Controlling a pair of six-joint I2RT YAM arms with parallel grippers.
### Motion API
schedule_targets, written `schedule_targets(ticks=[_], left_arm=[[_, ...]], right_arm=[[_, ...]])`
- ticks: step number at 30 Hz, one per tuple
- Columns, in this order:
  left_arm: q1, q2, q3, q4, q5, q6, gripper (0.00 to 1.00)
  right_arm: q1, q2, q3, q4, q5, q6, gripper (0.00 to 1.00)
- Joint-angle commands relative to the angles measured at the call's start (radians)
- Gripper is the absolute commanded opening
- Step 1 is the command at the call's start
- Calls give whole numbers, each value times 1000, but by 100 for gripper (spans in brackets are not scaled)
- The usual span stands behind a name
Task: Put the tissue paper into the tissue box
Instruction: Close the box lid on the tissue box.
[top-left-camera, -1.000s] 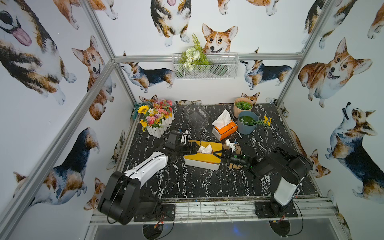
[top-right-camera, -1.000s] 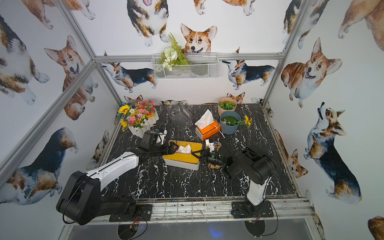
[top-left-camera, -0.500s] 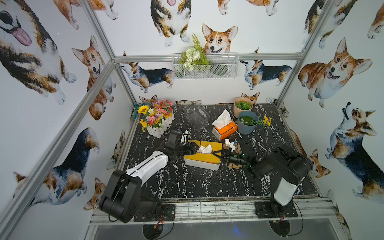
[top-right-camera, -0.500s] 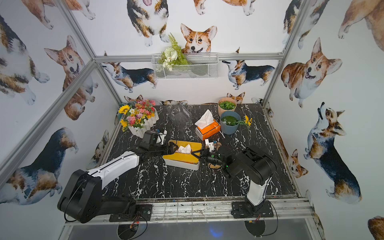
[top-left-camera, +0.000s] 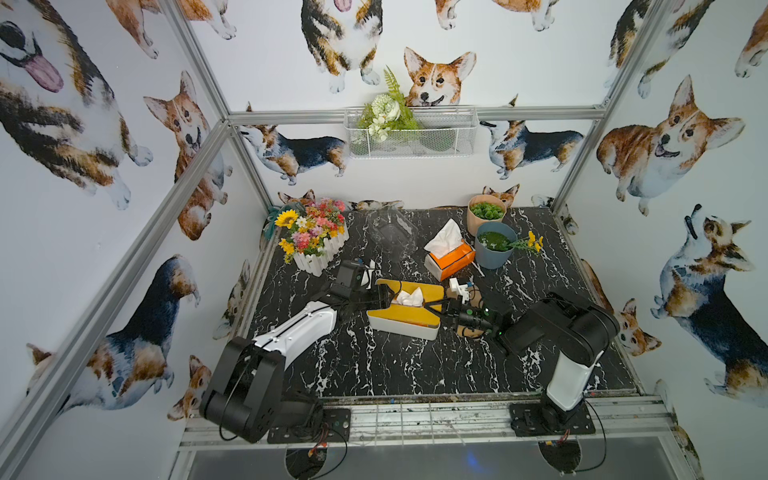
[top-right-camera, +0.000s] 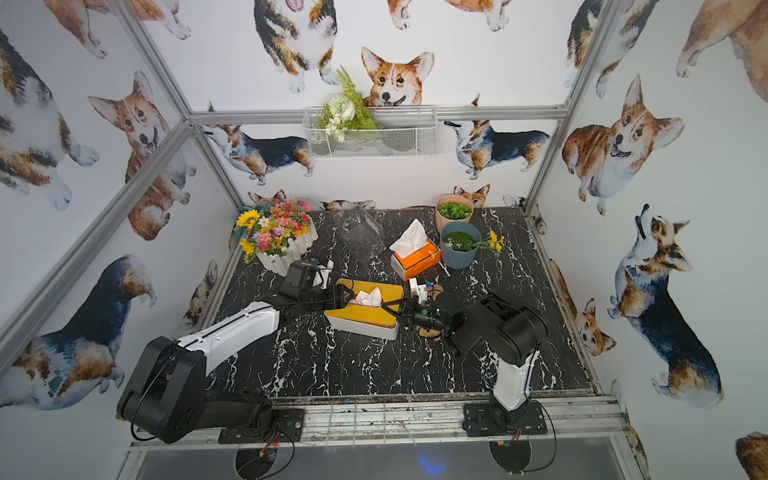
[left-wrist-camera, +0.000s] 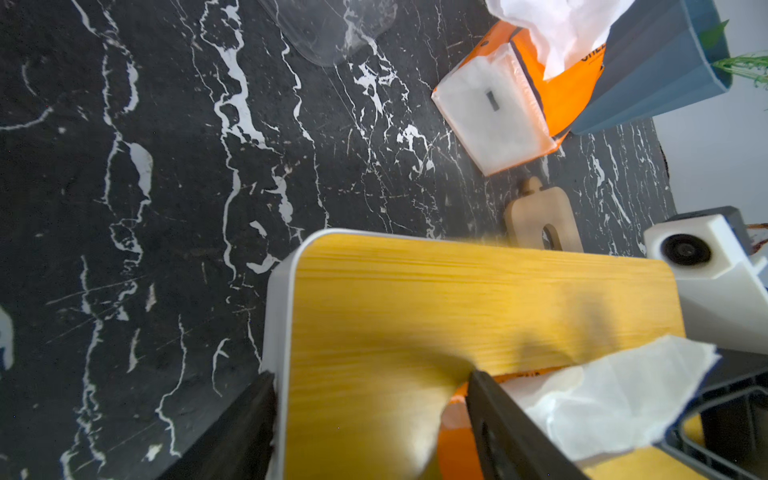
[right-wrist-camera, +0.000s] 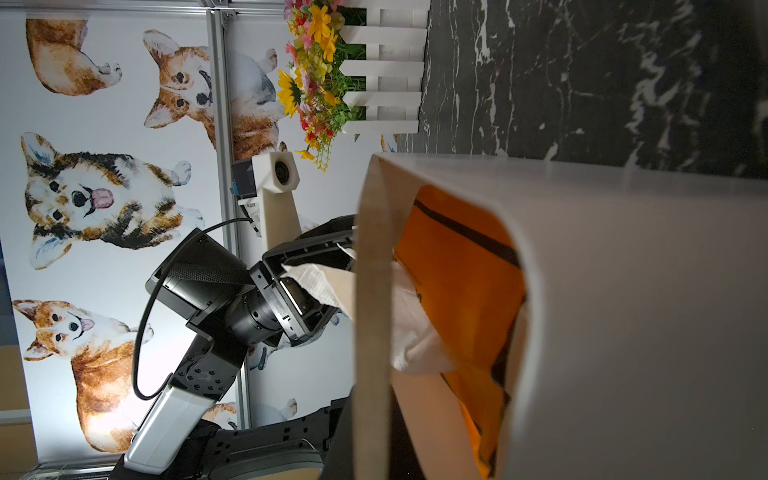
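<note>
Noted: white fence planter (top-left-camera: 320, 258) of flowers at centre left; wire basket (top-left-camera: 440, 143) upper centre; beige pot (top-left-camera: 473, 224) and blue pot (top-left-camera: 492, 261) centre right.

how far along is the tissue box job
Done: a tissue pack sits inside the box, one tissue poking through the lid. In hand: left gripper open astride one lid end, right gripper shut at the other. Left: the lid looks raised there; seat it and let go.

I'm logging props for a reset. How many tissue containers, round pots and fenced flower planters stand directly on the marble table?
Tissue containers: 2, white box, loose orange pack
Round pots: 2, beige pot, blue pot
Fenced planter: 1
Total: 5
</note>
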Motion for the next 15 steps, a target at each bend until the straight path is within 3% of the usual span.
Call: schedule_targets(ticks=[1, 6, 15], left_arm=[[-5, 9, 4, 2, 75, 1, 68], [-6, 11, 4, -8, 68, 3, 59], [-9, -4, -2, -23, 29, 0, 52]], right_arm=[[6, 11, 0, -14, 2, -12, 0], [7, 13, 0, -13, 3, -8, 0], [11, 0, 6, -46, 4, -19, 0]])
